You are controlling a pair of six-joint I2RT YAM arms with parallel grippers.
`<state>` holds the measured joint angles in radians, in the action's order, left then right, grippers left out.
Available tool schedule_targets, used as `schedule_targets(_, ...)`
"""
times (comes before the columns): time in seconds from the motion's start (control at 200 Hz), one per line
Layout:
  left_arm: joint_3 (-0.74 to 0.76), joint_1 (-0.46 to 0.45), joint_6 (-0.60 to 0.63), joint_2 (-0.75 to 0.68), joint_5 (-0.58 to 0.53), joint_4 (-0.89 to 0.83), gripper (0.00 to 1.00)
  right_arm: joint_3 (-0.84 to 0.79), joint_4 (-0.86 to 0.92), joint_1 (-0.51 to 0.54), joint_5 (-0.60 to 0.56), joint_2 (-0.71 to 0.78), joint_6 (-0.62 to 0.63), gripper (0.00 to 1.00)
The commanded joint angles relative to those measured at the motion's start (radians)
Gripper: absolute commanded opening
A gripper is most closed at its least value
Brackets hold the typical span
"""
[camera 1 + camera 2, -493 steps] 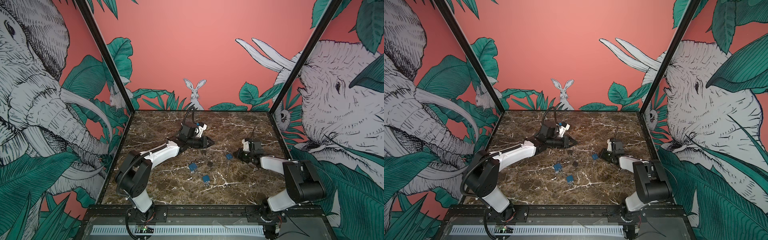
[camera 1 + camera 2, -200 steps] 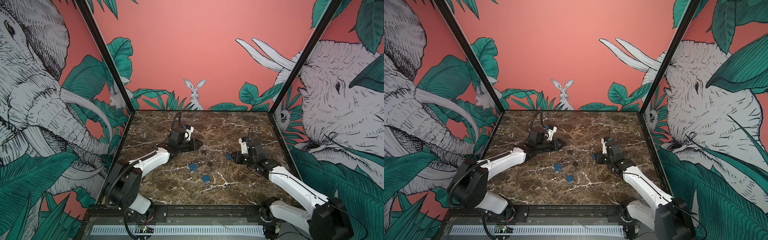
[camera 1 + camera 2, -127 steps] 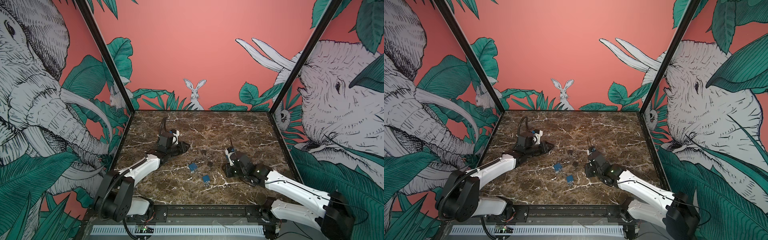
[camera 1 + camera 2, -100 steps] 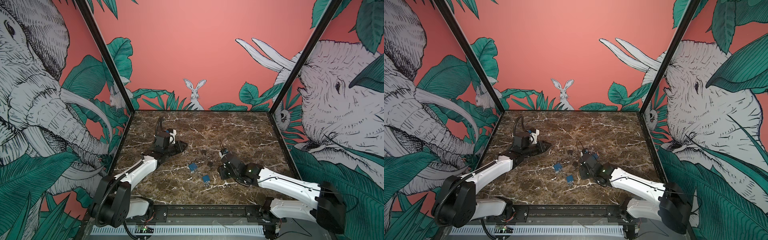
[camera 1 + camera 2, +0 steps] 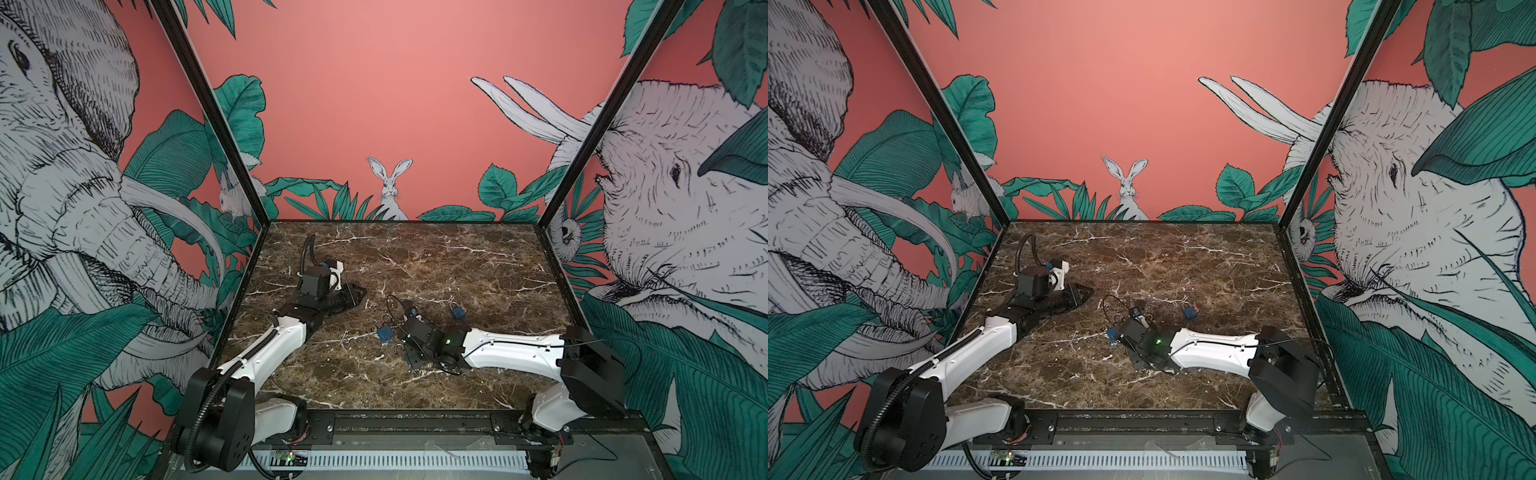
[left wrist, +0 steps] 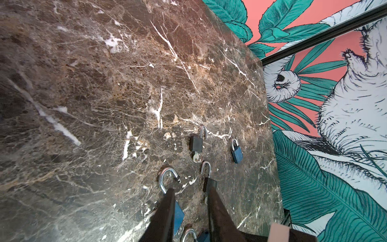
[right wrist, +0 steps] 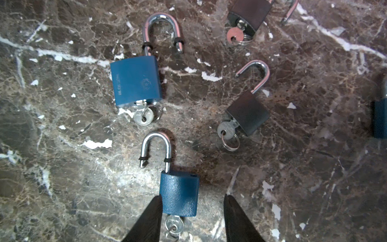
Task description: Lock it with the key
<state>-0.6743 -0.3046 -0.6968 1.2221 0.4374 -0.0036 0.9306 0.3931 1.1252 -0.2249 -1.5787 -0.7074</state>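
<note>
I am holding my right gripper [image 7: 192,198], jaws apart, around the nearer blue padlock [image 7: 179,191] on the table [image 7: 62,188], its long axis running straight away from me (key [image 7: 174,223] nearest, open shackle [image 7: 156,142] farthest).

I am seeing a brown marble table [image 7: 52,199] veined in white. A grainy blue padlock [image 7: 179,192], a smooth blue padlock [image 7: 136,80] and a black padlock [image 7: 248,114] are gleaming with silver shackles [image 7: 156,144] and keys [image 7: 225,130]. My right pincer [image 7: 193,197] is showing black fingers [image 7: 148,222]; the wall [image 5: 395,104] is glowing salmon with green leaves [image 5: 245,112].
</note>
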Motion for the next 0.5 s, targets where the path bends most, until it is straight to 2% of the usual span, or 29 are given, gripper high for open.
schedule_targets(0.0,0.014,0.009,0.013,-0.028,0.012,-0.019,0.30,0.025,0.006,0.006,0.007,-0.040,-0.028,0.48)
schedule_targets(0.495,0.031,0.013,0.001,-0.016,0.022,0.008,0.30,0.051,0.014,0.007,0.050,-0.125,-0.048,0.49)
